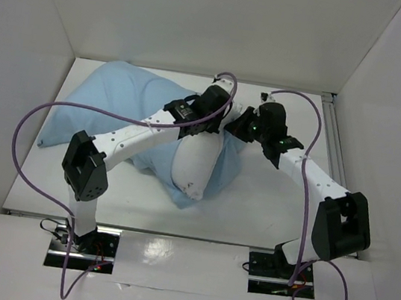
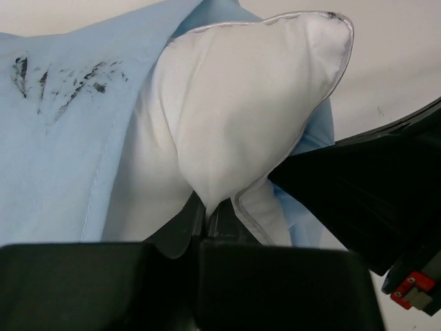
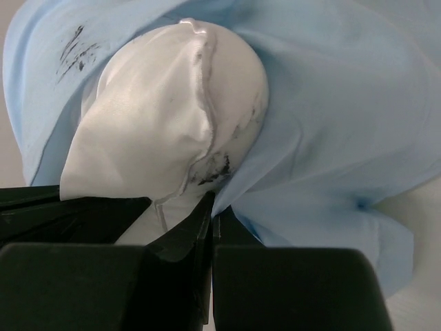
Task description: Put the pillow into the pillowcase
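My left claw (image 2: 205, 212) pinches the seam of the pillow (image 2: 234, 103). My right claw (image 3: 211, 207) is closed on the pale blue pillowcase (image 3: 331, 103).

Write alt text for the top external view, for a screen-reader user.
Two robot arms reach inward, the left gripper and right gripper meeting at the far end of a white pillow partly wrapped in a pale blue pillowcase. The pillowcase spreads far-left across the white table; purple cables loop from both arms.
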{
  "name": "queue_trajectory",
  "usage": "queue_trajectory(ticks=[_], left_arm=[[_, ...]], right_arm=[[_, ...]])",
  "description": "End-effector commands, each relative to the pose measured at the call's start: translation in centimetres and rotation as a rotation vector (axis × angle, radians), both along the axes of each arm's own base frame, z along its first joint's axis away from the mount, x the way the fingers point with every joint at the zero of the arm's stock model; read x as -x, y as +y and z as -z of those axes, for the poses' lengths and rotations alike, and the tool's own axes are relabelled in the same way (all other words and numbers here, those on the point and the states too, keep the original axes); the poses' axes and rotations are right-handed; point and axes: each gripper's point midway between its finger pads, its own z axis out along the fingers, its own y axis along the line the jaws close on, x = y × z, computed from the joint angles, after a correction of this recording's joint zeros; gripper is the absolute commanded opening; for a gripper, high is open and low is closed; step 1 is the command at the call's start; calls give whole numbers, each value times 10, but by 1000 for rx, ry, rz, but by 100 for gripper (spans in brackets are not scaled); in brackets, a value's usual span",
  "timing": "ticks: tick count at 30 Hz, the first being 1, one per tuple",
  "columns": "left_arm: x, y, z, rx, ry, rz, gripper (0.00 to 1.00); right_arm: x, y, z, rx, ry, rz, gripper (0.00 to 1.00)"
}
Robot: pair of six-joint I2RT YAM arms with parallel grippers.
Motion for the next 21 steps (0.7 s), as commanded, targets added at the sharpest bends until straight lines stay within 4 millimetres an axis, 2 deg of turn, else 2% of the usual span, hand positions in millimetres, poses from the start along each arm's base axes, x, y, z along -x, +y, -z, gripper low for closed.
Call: queue_trajectory(ticks=[1,2,3,5,6,7,8,9,10,11,12,15,18,21], left_arm=[[4,13,30,-75,60,4,0],[11,15,45,-100,94,35,0],[23,9,44,-83,119,120,0],[40,20,69,-86,251,178,0],[55,17,78,-79,312,243,0],[64,22,86,-117,343,280,0],[79,32,106,-150,408,295,0],[84,38,116,-173,431,301,0],[91,41,120,-179,447,319,0],[97,43,127,-189,467,339,0],[105,43,131,-179,484,366,0],[111,46,138,-195,513,398,0],[118,49,149,-219,560,424,0],[121,54,162,-254,604,413,0]], right_arm=[[-7,-2,-69,-128,-163,-6,0],[-8,-6,-69,-130,-162,-4,0],[-14,-14,-73,-151,-164,28,0],[-18,-20,-79,-173,-177,34,0],[-21,-24,-82,-176,-192,43,0],[-26,-31,-85,-186,-200,64,0],[-32,-33,-95,-192,-226,72,0],[-37,-37,-88,-187,-211,82,0],[-44,-43,-96,-202,-230,93,0],[-48,-45,-92,-215,-215,99,0],[-52,-47,-106,-239,-256,99,0],[-62,-60,-116,-288,-275,148,0],[-69,-73,-144,-341,-354,192,0],[-64,-77,-188,-378,-485,196,0]])
